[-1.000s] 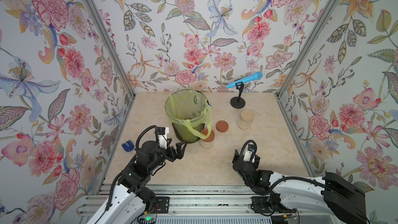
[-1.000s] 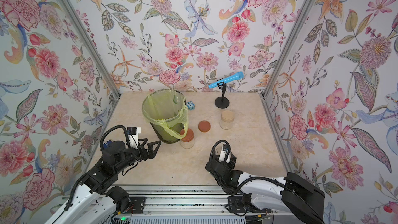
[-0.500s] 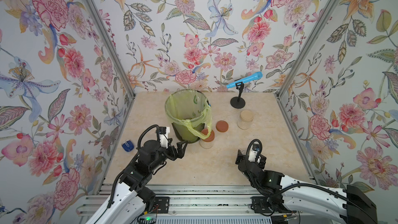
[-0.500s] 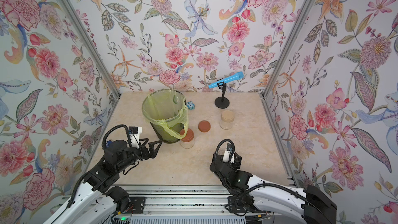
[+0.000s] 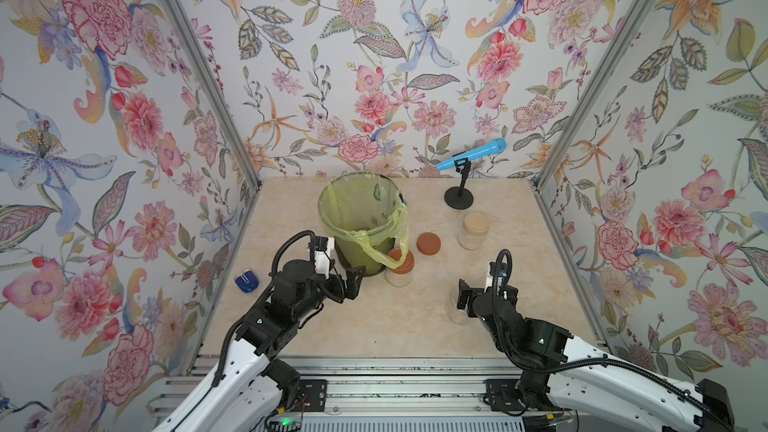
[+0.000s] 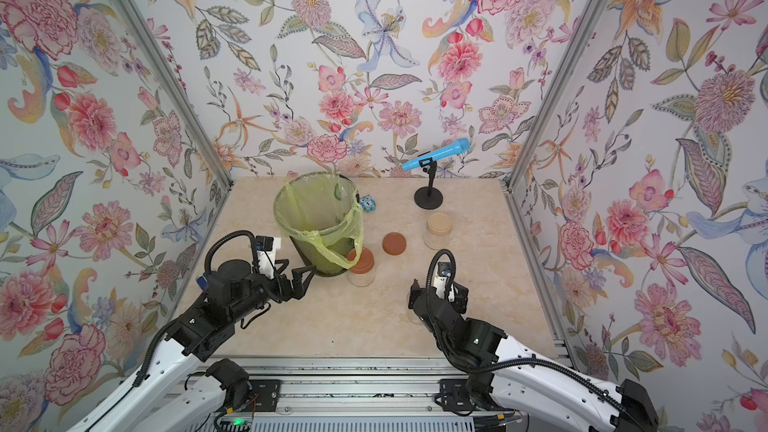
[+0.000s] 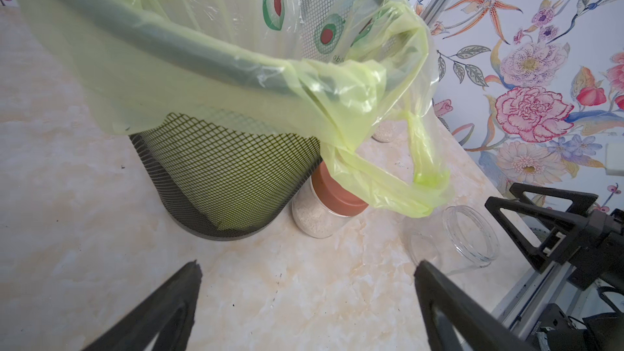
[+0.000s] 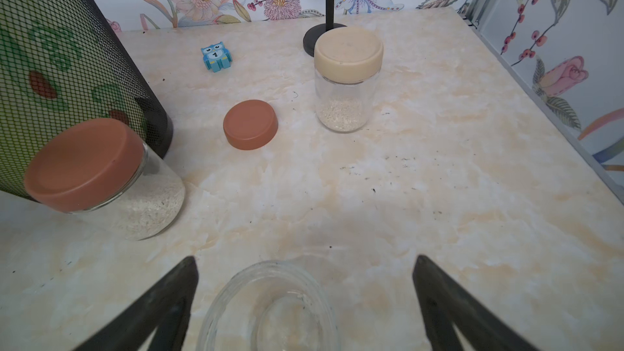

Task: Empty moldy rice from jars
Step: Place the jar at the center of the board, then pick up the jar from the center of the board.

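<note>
Claw (image 8: 305, 257) on my right arm has just opened wide and holds nothing, so the empty jar (image 8: 266, 312) stands free on the table (image 8: 439, 197) below its tips, and rice (image 8: 152, 207) waits in the brown-lid jar (image 8: 84, 167) by the bin (image 8: 60, 79) and the pale-lid jar (image 8: 341, 96) farther back.

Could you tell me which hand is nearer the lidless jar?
Right: the right hand, open, is nearer the lidless jar; the left hand is over by the bin.

The left claw (image 7: 309, 265) and right claw (image 8: 304, 258) hover well above the table, jaws spread wide.
</note>
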`<act>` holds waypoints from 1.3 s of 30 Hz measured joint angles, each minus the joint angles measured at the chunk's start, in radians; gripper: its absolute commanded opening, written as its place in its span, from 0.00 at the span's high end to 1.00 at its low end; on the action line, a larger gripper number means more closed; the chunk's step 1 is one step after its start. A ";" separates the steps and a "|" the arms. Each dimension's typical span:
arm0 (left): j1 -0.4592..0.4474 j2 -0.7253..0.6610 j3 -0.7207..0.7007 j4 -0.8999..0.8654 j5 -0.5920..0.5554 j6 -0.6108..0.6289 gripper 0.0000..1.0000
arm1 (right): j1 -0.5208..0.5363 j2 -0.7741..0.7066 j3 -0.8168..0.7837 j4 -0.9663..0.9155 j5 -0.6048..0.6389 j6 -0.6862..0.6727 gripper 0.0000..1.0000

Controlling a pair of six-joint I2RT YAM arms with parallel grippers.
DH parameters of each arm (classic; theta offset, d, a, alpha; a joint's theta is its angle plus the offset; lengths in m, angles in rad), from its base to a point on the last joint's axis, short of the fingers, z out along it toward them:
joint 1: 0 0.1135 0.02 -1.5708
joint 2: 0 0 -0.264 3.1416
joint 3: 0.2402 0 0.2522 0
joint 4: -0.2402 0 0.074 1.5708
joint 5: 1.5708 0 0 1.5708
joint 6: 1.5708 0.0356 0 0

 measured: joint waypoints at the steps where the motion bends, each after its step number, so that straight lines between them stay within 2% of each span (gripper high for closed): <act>1: 0.000 0.013 0.010 -0.001 0.000 0.009 0.00 | -0.014 0.010 0.017 -0.005 -0.018 -0.009 0.00; 11: 0.000 0.159 0.181 -0.009 0.015 0.113 0.00 | -0.201 0.184 0.246 -0.059 -0.212 -0.103 0.00; 19: -0.001 0.302 0.399 -0.085 0.042 0.225 0.00 | -0.351 0.354 0.430 -0.132 -0.361 -0.139 0.00; 39: -0.002 0.603 0.866 -0.245 0.091 0.387 0.00 | -0.592 0.695 0.774 -0.282 -0.559 -0.147 0.00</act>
